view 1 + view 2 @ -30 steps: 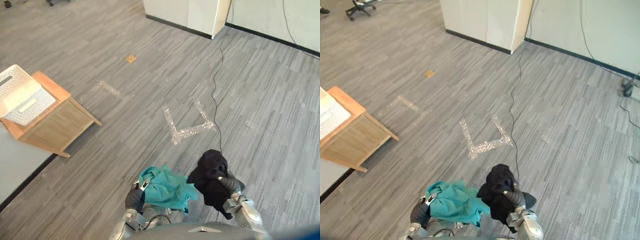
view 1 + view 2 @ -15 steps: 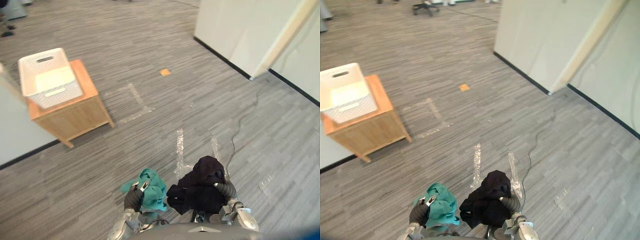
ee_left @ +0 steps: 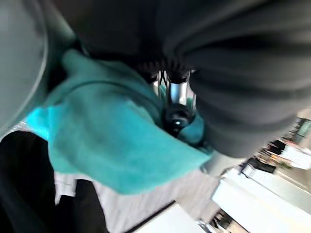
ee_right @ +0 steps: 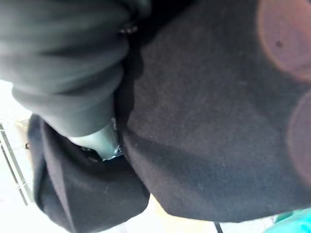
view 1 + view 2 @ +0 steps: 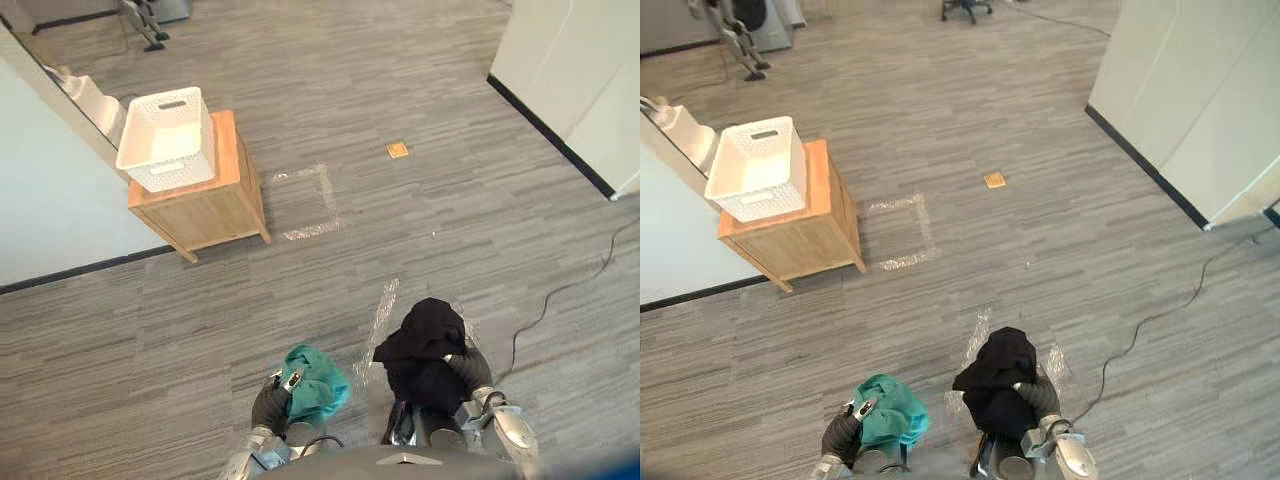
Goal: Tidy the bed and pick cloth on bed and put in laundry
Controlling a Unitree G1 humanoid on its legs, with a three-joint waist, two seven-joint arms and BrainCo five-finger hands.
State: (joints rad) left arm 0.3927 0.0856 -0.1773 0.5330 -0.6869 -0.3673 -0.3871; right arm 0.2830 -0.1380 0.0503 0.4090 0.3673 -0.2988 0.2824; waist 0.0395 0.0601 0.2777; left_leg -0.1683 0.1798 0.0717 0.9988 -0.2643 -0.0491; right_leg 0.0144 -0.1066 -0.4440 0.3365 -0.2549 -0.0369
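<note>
Curling round crumpled teal cloth [image 5: 315, 378], left hand [image 5: 270, 405] fingers [image 3: 177, 97] clench it; bunched black cloth [image 5: 425, 340] covers right hand [image 5: 468, 370], grip unreadable.

Teal cloth [image 5: 315, 380]: bunched, gripped in the left hand [image 5: 270, 405], held above the floor. Black cloth [image 5: 425, 345]: crumpled into a mound, gripped in the right hand [image 5: 468, 368], beside the teal cloth and apart from it. White perforated basket [image 5: 170, 176]: upright on a wooden stand [image 5: 205, 212], well apart from both cloths.
</note>
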